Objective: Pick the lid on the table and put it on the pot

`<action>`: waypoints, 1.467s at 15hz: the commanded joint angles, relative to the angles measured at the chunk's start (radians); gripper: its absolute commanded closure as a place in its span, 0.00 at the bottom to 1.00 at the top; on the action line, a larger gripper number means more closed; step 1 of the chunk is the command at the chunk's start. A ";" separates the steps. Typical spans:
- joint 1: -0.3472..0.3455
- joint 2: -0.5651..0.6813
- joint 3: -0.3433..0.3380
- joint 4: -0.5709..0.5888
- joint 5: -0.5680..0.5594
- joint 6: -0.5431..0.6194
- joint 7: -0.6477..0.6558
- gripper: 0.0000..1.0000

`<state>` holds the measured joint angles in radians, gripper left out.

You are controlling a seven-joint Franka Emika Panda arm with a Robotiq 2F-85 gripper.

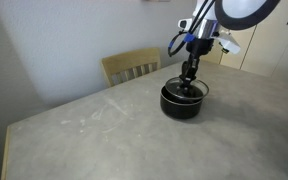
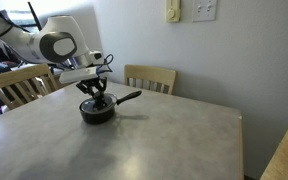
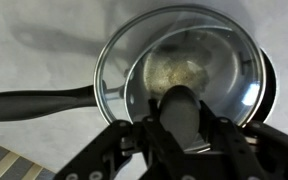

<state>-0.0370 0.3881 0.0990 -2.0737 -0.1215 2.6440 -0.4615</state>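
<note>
The gripper (image 3: 181,122) is closed narrow on the black knob (image 3: 181,100) of the lid (image 3: 144,55). In the wrist view its fingers (image 3: 149,128) press the knob from both sides. The lid lies over the pot (image 3: 268,88) but is not quite centred. Its metal rim is shifted a little toward the handle (image 3: 39,100), which runs out to the left, and a crescent of the pot's black edge shows on the right. I cannot tell whether the lid rests on the pot's rim or hangs just above it.

In an exterior view the pot (image 1: 182,103) stands on the far right part of the table (image 1: 104,130), with the gripper (image 1: 190,72) straight above it. A wooden chair (image 1: 132,66) stands behind the far edge, left of the pot.

In an exterior view the pot (image 2: 97,112) sits on the far left part of the table (image 2: 164,130), its handle (image 2: 129,97) pointing right and the gripper (image 2: 94,92) on top. One chair (image 2: 150,77) stands behind the far edge, right of the pot, and another (image 2: 19,85) stands at the left.
</note>
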 commanded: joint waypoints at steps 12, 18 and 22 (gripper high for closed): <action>-0.027 0.010 0.024 0.027 0.006 -0.025 -0.099 0.85; -0.022 0.012 0.045 0.030 0.008 -0.054 -0.208 0.85; -0.012 0.010 0.060 0.028 0.007 -0.057 -0.262 0.85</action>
<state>-0.0374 0.3885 0.1381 -2.0674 -0.1197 2.6144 -0.6669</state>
